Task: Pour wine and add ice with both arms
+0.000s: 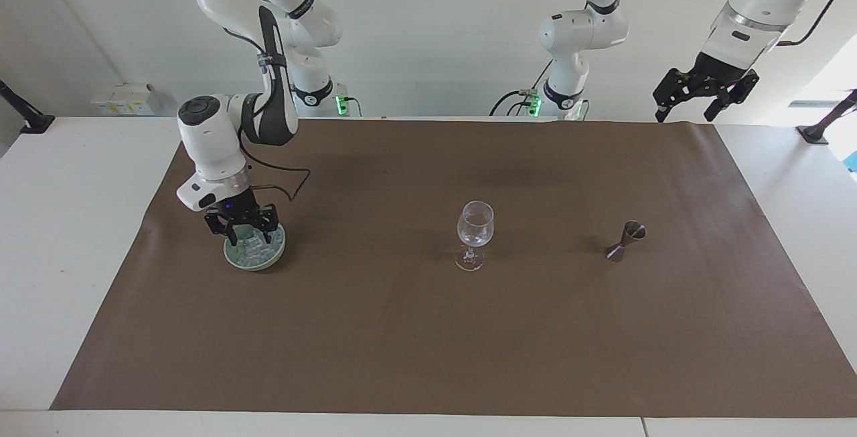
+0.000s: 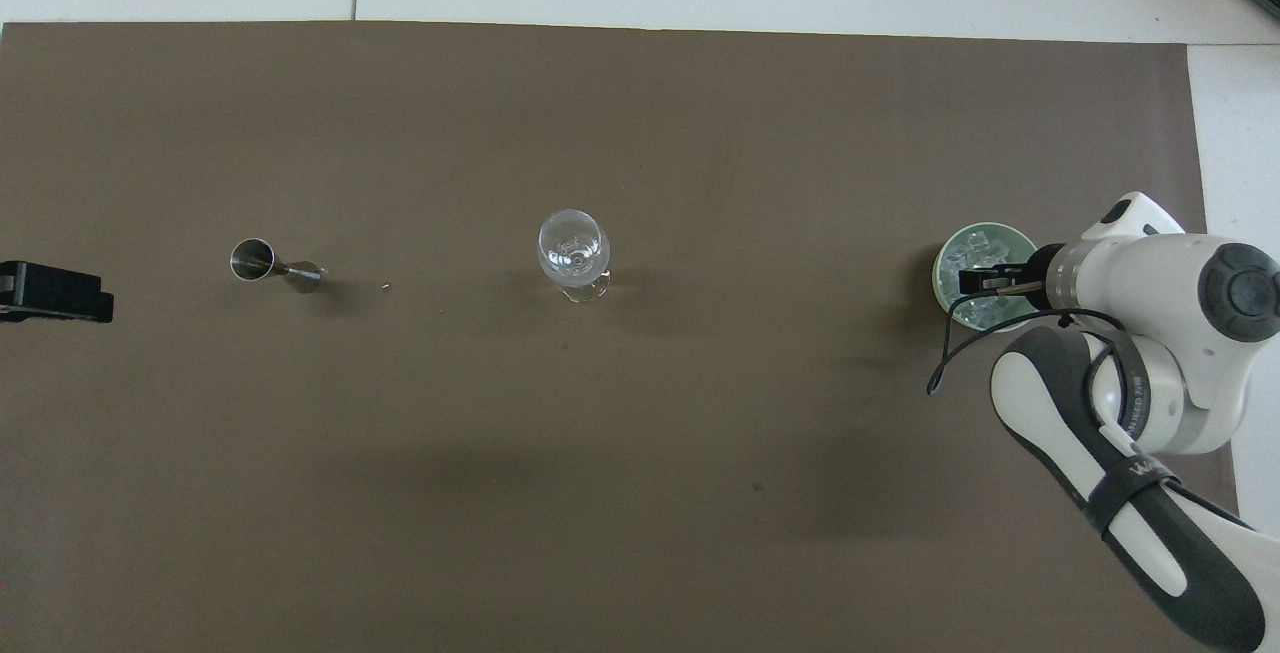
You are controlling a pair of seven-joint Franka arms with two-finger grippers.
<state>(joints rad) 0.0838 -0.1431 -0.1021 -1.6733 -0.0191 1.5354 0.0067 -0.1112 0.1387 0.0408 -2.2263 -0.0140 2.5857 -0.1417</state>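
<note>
A pale green bowl (image 1: 268, 259) (image 2: 943, 265) toward the right arm's end of the table holds the ice (image 1: 253, 247) (image 2: 975, 245), a heap of small clear cubes. My right gripper (image 1: 242, 233) (image 2: 968, 281) points down into this bowl, its tips among the cubes. Whether it holds a cube is hidden. A clear stemmed wine glass (image 1: 475, 224) (image 2: 572, 245) stands upright mid-table. My left gripper (image 1: 686, 112) (image 2: 55, 291) hangs open and empty, high over its own end of the table, where the arm waits. The wine is out of view.
A small metal jigger (image 1: 625, 240) (image 2: 265, 263) stands between the glass and the left arm's end. A brown mat (image 1: 428, 343) covers most of the white table (image 1: 60, 223). The right arm's black cable (image 2: 950, 343) loops beside the bowl.
</note>
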